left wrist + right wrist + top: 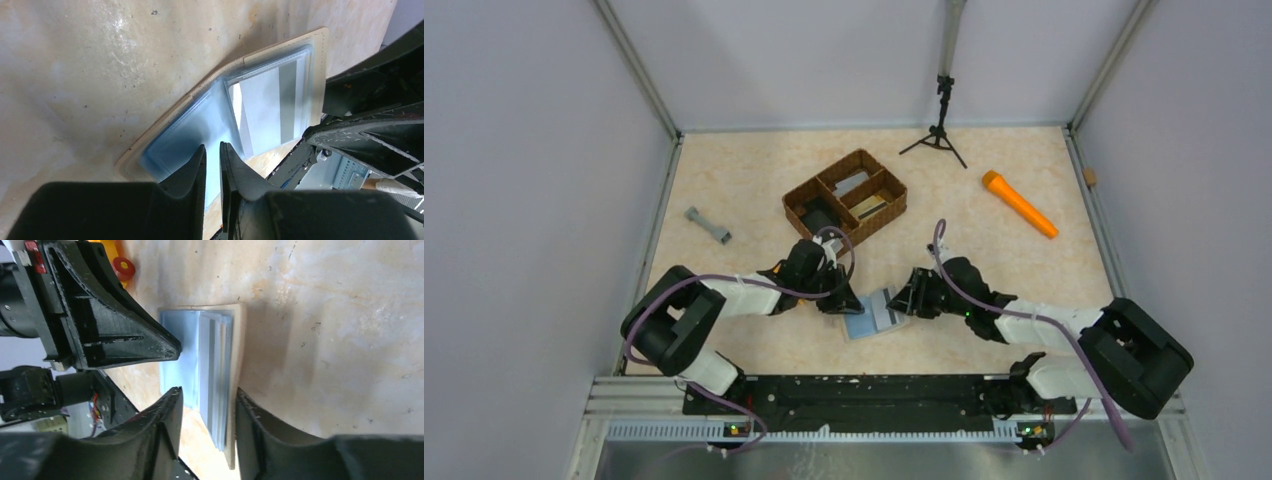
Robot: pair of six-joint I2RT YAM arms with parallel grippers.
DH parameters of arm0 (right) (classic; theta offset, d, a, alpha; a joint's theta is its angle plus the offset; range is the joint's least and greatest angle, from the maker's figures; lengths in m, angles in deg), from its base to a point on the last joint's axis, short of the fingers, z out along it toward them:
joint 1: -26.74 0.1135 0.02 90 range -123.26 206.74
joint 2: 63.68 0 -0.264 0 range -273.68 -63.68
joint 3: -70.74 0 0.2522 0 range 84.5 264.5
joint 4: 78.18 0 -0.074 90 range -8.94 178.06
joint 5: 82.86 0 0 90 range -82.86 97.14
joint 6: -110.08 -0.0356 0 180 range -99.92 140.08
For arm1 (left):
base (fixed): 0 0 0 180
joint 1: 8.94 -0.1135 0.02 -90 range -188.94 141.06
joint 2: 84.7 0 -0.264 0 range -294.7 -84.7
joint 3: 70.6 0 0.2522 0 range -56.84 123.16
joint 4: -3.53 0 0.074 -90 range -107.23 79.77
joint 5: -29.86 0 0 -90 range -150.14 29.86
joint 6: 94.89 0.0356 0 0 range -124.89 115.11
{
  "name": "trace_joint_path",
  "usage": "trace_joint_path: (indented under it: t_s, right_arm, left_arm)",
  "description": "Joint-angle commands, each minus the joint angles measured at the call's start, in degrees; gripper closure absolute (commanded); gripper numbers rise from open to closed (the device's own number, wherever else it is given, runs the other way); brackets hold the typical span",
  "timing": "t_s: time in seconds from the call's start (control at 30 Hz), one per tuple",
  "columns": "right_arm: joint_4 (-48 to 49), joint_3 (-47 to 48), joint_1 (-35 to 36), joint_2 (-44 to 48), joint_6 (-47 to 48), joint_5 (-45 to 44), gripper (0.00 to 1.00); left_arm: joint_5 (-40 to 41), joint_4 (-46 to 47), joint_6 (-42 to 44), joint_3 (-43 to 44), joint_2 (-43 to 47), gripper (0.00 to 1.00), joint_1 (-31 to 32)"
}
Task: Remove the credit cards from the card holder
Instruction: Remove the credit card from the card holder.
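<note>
2 sets of jaws close in on the card holder point(874, 314), which lies spread open on the worktop point(984, 262) just in front of the wicker tray point(821, 175), pale blue inside up and beige cover underneath. The left jaws rest on its left leaf, drawn almost together with only a slit between them; whether they nip a sleeve or merely press down, I cannot tell. The right jaws stand apart and released, straddling the far edge of the right leaf, where the clear sleeves stack up, and nothing is gripped between them. At least 1 of the credit cards point(272, 107), whitish with a grey stripe, shows through a sleeve, so it is not yet out. The cards look thin, stiff and very light, with slick faces, while the sleeves around them look soft, glossy and floppy. A pull on a card would likely drag the whole light holder along or fold a leaf over. The holder probably needs pinning flat on the bare blue leaf, away from the card. The best hold seems to be the card's narrow edge at the sleeve mouth, pinched across its 2 flat faces and drawn straight along the sleeve. Grabbing sleeve and card together is the risk.
</note>
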State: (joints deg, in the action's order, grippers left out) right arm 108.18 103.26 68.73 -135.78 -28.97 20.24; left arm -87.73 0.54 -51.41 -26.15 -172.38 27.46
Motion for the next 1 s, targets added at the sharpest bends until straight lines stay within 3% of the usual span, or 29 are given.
trace_joint_path:
  t_s: [0.0,0.3,0.67,0.7,0.8,0.97]
  right_arm:
    - [-1.0,-0.3,0.5,2.7,0.8,-0.2,0.65]
    - [0.5,-0.7,0.6,1.4,0.6,1.4,0.93]
    - [2.8,-0.3,0.5,-1.1,1.2,4.2,0.82]
    - [2.8,-0.1,0.5,-1.8,1.4,4.4,0.83]
    - [1.9,0.9,0.5,-3.9,1.8,4.5,1.00]
    - [3.9,1.4,0.6,-7.0,1.9,6.2,1.00]
  left_arm:
    - [0.9,-3.0,2.3,0.3,-0.9,0.81,0.1]
    - [1.0,-3.1,2.4,-0.1,-0.6,0.82,0.1]
    - [0.1,-2.4,2.3,0.1,-1.4,0.83,0.1]
    - [0.0,-2.3,2.3,0.0,-1.5,0.83,0.1]
    - [-0.1,-1.9,2.3,-0.1,-1.6,0.83,0.2]
    - [-0.1,-1.4,2.2,-0.2,-2.5,0.84,0.2]
